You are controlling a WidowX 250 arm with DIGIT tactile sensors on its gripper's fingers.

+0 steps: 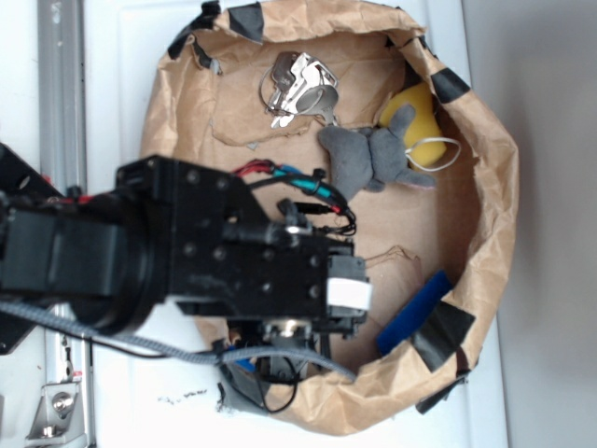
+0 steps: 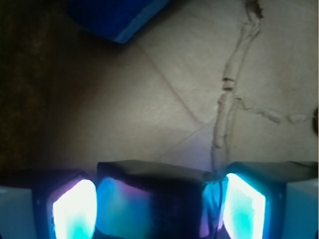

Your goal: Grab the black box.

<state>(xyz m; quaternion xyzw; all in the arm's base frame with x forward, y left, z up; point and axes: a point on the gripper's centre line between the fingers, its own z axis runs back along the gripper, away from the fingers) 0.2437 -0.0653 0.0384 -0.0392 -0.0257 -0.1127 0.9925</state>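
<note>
so in the wrist view the black box [image 2: 149,199] sits right between the gripper [image 2: 154,209] pads, one glowing pad [image 2: 75,209] on each side, both up against its sides, looks pinched already. it's square, so no long axis to line up with. from the box, the blue piece [image 2: 117,17] lies well ahead. count: one box, one blue piece, one grey plush [image 1: 368,157] (box hidden under the arm outside).

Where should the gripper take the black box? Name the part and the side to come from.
By its two opposite side edges, from straight above. In the wrist view the black box already sits between the glowing fingers, flat on the brown paper. Its low, square shape suits a pinch across its width. The exterior view hides it under the arm.
</note>
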